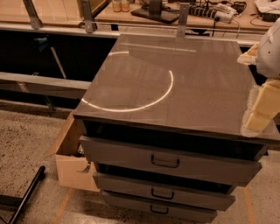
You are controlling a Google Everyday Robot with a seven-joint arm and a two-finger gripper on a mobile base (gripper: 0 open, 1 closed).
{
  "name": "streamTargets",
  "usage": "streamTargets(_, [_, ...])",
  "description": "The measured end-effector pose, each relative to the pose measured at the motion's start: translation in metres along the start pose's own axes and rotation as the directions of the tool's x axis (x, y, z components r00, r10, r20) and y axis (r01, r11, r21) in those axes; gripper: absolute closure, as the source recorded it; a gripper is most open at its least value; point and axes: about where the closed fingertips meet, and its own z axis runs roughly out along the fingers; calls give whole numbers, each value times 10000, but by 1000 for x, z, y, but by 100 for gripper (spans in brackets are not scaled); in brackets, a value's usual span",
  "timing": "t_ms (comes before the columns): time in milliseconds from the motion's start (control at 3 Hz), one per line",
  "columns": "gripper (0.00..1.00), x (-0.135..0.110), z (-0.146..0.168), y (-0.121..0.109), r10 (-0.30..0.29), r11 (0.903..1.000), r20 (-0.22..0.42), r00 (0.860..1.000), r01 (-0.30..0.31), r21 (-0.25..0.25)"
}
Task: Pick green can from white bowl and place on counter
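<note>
The counter (pixel 175 83) is a dark grey-brown glossy top on a grey cabinet with three handled drawers (pixel 166 162). Its top is bare and shows a curved light reflection. No green can and no white bowl are in view. My gripper (pixel 261 103), cream-coloured under a white arm part (pixel 270 50), comes in from the right edge of the view. It hangs over the counter's right edge and nothing shows in it.
An open cardboard box (pixel 72 164) stands on the floor against the cabinet's left side. A light wooden desk (pixel 65 11) with cables and a power strip (pixel 212 11) runs along the back. A metal rail (pixel 43 83) lies at the left, and a black pole (pixel 26 192) lies on the floor.
</note>
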Motion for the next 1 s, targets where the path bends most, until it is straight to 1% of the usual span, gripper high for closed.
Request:
streamTargets(333, [0, -1, -3, -1, 39, 9999, 128, 9999, -40, 125])
streamTargets(667, [0, -3, -6, -4, 426, 9983, 1069, 9934, -466, 353])
streamTargets(1000, [0, 11, -8, -13, 1092, 9864, 2933, 9498, -1400, 862])
